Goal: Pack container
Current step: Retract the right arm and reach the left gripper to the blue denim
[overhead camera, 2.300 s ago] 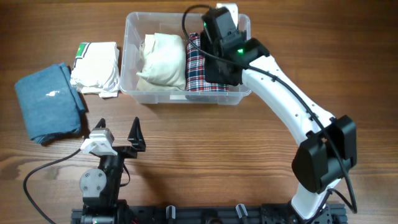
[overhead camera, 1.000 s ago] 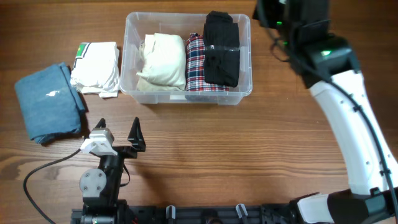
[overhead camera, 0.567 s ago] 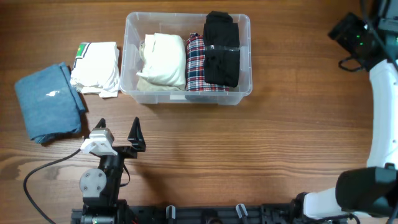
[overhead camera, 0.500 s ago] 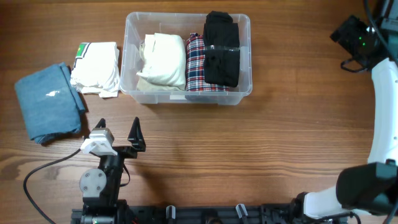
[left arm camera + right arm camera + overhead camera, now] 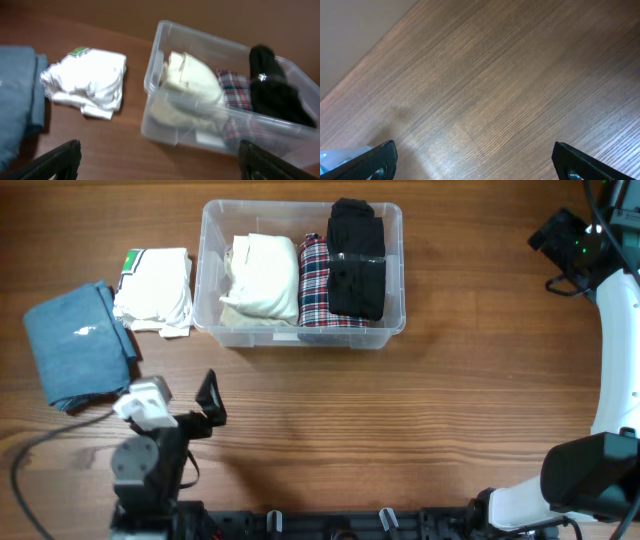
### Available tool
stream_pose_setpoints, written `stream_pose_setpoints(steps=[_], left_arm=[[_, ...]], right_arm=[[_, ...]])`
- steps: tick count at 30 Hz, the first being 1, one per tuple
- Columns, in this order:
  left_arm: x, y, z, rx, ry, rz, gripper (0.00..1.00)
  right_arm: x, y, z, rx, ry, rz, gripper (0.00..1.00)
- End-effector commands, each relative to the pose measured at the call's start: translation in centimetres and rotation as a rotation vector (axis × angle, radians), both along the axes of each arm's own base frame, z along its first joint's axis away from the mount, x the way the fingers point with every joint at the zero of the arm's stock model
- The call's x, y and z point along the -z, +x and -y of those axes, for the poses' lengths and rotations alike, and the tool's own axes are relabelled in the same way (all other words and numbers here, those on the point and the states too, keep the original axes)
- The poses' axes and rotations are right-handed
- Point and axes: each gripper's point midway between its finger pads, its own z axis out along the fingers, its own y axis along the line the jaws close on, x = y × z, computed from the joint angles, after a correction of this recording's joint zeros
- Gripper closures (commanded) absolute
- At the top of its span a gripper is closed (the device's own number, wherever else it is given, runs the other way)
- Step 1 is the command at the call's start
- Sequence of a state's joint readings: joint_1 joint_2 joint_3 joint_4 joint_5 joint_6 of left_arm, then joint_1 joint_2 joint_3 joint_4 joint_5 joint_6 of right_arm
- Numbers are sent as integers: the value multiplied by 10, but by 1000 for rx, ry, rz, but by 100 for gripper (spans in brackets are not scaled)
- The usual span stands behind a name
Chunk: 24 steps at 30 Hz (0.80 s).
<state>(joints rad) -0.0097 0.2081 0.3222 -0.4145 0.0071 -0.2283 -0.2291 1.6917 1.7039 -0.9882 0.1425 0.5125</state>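
Observation:
The clear container (image 5: 201, 275) stands at the back middle of the table. It holds a cream garment (image 5: 262, 275), a plaid garment (image 5: 314, 280) and a black garment (image 5: 357, 260) side by side. The left wrist view also shows the container (image 5: 152, 70) and its contents. My left gripper (image 5: 180, 405) is open and empty near the front left, well short of the container; its fingers frame the left wrist view (image 5: 157, 155). My right gripper (image 5: 560, 235) is open and empty at the far right, over bare wood (image 5: 474, 155).
A crumpled white garment (image 5: 155, 288) lies just left of the container, also in the left wrist view (image 5: 87, 80). A folded blue garment (image 5: 78, 345) lies further left (image 5: 15, 95). A cable runs from the left arm's base.
My right gripper let go of the black garment in the container and swung out to the far right. In the last half second my left arm has shifted a little left.

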Motion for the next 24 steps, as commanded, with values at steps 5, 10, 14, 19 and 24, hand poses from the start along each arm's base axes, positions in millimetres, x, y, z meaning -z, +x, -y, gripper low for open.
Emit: stream_pose_setpoints(steps=[5, 10, 14, 19, 24], left_arm=[[-48, 11, 24, 97, -129, -358, 0], [-35, 16, 57, 250, -255, -603, 0], [-23, 24, 54, 225, -247, -650, 0], [-6, 30, -19, -212, -231, -679, 0], [-3, 36, -90, -438, -149, -646, 0]], right_arm=[[9, 1, -3, 3, 19, -16, 0], [9, 1, -3, 3, 20, -16, 0], [9, 1, -3, 3, 19, -16, 0], [9, 1, -3, 3, 19, -16, 0], [9, 1, -3, 3, 20, -16, 0]])
